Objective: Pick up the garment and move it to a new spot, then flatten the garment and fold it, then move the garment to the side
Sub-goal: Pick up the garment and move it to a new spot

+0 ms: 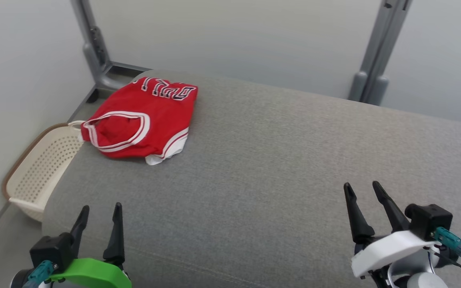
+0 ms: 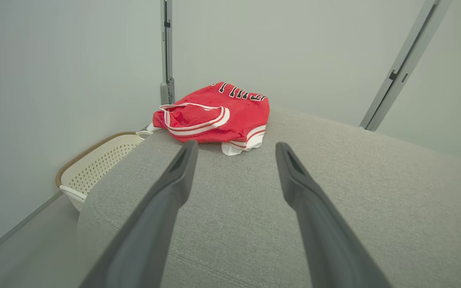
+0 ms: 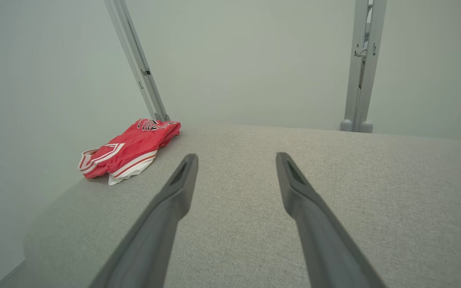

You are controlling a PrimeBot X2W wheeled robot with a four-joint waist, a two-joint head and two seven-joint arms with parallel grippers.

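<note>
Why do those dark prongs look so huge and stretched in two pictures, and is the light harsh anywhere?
Head view: soft, even light, no glare; the red garment casts only a faint shadow on the grey cushion. Left wrist view: the wide lens, sitting close, stretches the left gripper, which looks soft toward the bottom edge. Right wrist view: the right gripper looks stretched likewise.

You can see black, white-edged block letters (image 1: 169,90) on the red jersey (image 1: 150,128), upside down and partly folded under; they seem to spell "BULL", though you can't read them for certain.
</note>
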